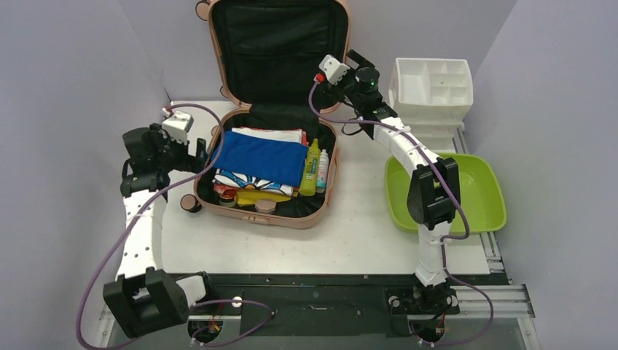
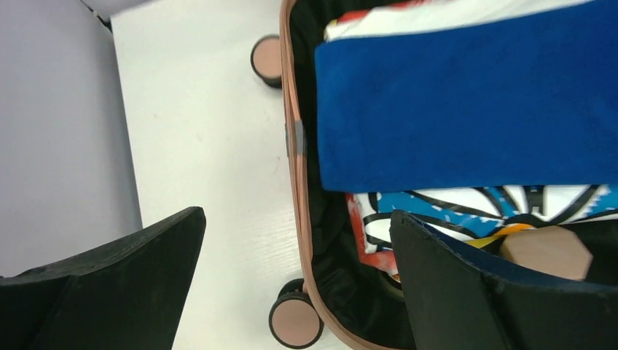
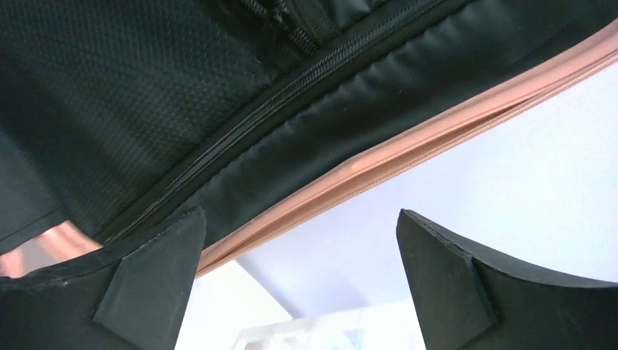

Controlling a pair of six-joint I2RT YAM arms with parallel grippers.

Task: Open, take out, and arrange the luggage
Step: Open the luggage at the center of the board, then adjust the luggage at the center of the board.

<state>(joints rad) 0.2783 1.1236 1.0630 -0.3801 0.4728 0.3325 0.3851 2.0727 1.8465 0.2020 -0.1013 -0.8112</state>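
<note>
Salmon-pink hard-shell suitcase [image 1: 256,216] lies open mid-way along the white table [image 1: 350,237], its lid [image 1: 277,44] upright.
Left gripper [image 2: 297,215] jaws wide apart, empty, one either side of the case's left wall; right gripper [image 3: 299,211] jaws spread, empty, at the lid's rim.

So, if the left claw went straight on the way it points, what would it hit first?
Most likely the side rim of the salmon-pink hard-shell suitcase: the open left claw straddles it, one finger over the white table, the other over the packed clothes. Depth is unclear.
</note>
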